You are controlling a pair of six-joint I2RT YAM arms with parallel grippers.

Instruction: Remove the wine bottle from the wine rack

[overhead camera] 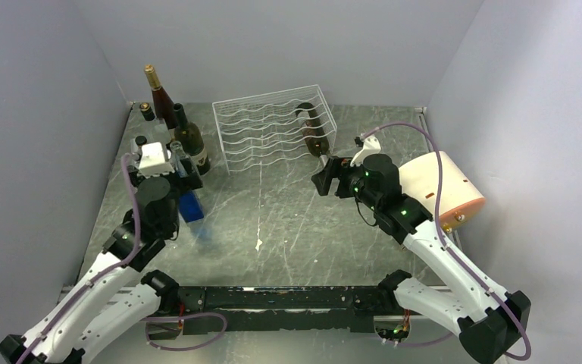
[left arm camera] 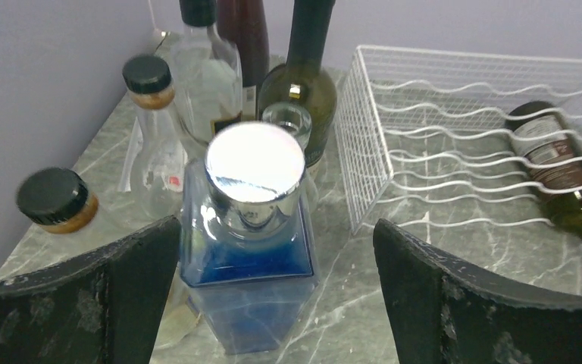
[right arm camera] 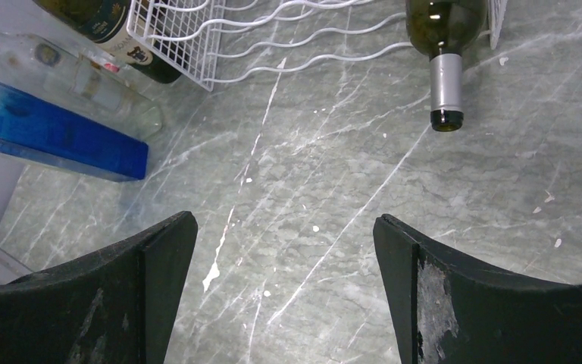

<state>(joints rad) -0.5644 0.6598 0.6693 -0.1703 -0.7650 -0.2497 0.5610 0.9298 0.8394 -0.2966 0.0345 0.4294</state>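
Observation:
The white wire wine rack [overhead camera: 265, 125] stands at the back middle of the table. One dark green wine bottle [overhead camera: 312, 129] lies in its right end, neck toward me. My right gripper [overhead camera: 324, 176] is open and empty, hovering just in front of that neck. In the right wrist view the bottle's grey-foiled neck [right arm camera: 446, 76] sticks out of the rack [right arm camera: 197, 30], ahead and right of the gripper [right arm camera: 284, 227]. My left gripper [overhead camera: 180, 163] is open, its jaws on either side of a blue square bottle [left arm camera: 246, 265] with a silver cap. The rack [left arm camera: 424, 114] and wine bottle [left arm camera: 557, 163] also show there.
Several upright bottles cluster at the back left: a dark red one with a gold top [overhead camera: 159, 98], a green one [overhead camera: 191, 140] and clear black-capped ones [left arm camera: 151, 129]. A cream-and-orange cylinder [overhead camera: 443, 186] lies by the right wall. Grey walls close in three sides.

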